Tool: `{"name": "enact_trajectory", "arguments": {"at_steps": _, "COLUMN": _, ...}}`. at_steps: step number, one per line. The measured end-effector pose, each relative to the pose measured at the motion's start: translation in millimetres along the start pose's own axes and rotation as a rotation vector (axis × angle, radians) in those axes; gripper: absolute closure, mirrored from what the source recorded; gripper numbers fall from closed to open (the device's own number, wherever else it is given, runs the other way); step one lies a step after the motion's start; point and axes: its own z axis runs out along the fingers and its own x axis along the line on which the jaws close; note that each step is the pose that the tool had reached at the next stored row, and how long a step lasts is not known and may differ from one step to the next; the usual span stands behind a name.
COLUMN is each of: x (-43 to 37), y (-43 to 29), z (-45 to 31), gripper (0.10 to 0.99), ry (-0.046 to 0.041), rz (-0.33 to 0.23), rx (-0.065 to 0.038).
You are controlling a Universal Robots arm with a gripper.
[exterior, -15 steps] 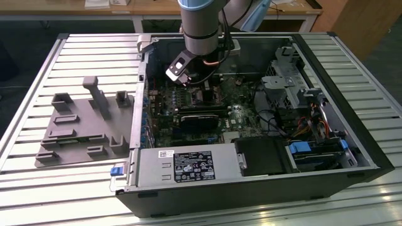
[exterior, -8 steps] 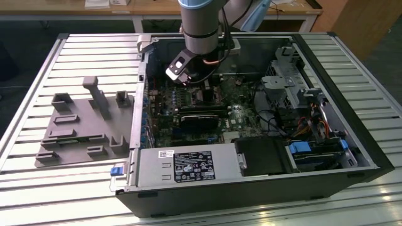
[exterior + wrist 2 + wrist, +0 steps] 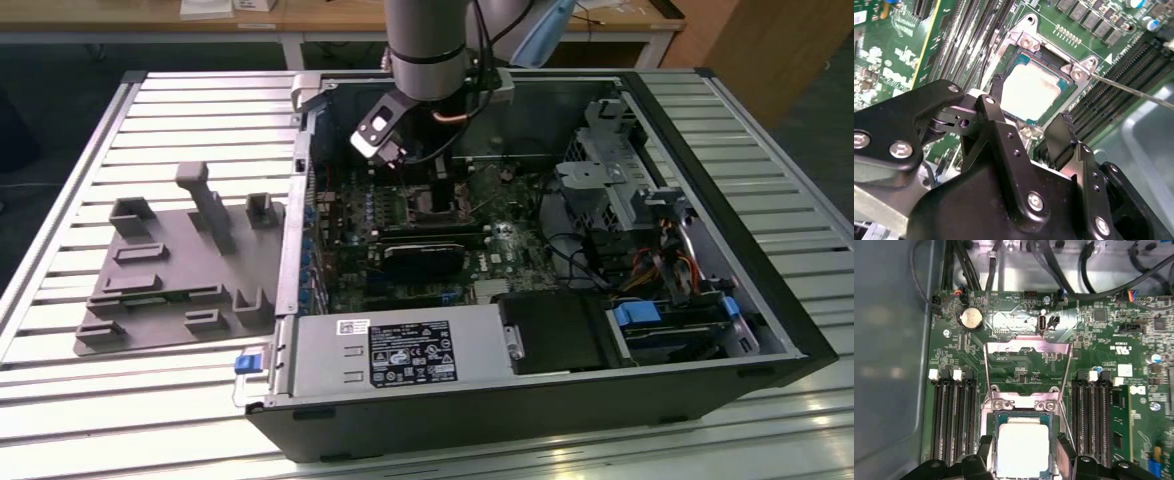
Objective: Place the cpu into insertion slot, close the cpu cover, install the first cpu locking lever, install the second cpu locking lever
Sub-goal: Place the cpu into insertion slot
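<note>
cpu (image 3: 1023, 447) is being seen seated flat in the insertion slot (image 3: 1004, 404), silvery face up, on the green board (image 3: 1104, 335) inside the open case (image 3: 534, 420). It is being straddled by the gripper (image 3: 1024, 450): the fingers (image 3: 1065, 455) are spread, one on each side, just beside the chip's edges. A sliver of gap is showing in both wrist views, so nothing is being clamped, as far as can be judged.

Judged from that, the placing step is being wrapped up. The cpu cover (image 3: 1028, 346) is being shown raised off the slot, with board visible through its window; it is not yet closed. A thin locking lever (image 3: 1134, 93) is being seen unlatched, angled away from the slot's corner.

What is being called for next: a straight lift-off so the chip isn't nudged, and the cover's swing path being cleared of the fingers.
</note>
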Motion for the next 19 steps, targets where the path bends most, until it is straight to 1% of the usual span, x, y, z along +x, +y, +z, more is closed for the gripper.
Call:
{"name": "enact_trajectory", "arguments": {"at_steps": 3, "x": 0.1, "y": 0.9, "z": -7.2, "gripper": 0.475, "ry": -0.0002, "rz": 0.0, "rx": 0.0}}
{"name": "enact_trajectory", "arguments": {"at_steps": 4, "x": 0.1, "y": 1.0, "z": -8.3, "gripper": 0.475, "ry": -0.0002, "rz": 0.0, "rx": 0.0}}
{"name": "enact_trajectory", "arguments": {"at_steps": 10, "x": 0.1, "y": 1.0, "z": -8.2, "gripper": 0.475, "ry": -0.0003, "rz": 0.0, "rx": 0.0}}
{"name": "enact_trajectory", "arguments": {"at_steps": 12, "x": 0.1, "y": 1.0, "z": -8.2, "gripper": 0.49, "ry": -0.0003, "rz": 0.0, "rx": 0.0}}
{"name": "enact_trajectory", "arguments": {"at_steps": 14, "x": 0.1, "y": 1.0, "z": -8.2, "gripper": 0.62, "ry": -0.0004, "rz": 0.0, "rx": 0.0}}
{"name": "enact_trajectory", "arguments": {"at_steps": 15, "x": 0.1, "y": 1.0, "z": -8.2, "gripper": 0.62, "ry": -0.0004, "rz": 0.0, "rx": 0.0}}
{"name": "enact_trajectory", "arguments": {"at_steps": 18, "x": 0.1, "y": 1.0, "z": -8.2, "gripper": 0.792, "ry": -0.0005, "rz": 0.0, "rx": 0.0}}
{"name": "enact_trajectory", "arguments": {"at_steps": 19, "x": 0.1, "y": 1.0, "z": -8.3, "gripper": 0.792, "ry": -0.0005, "rz": 0.0, "rx": 0.0}}
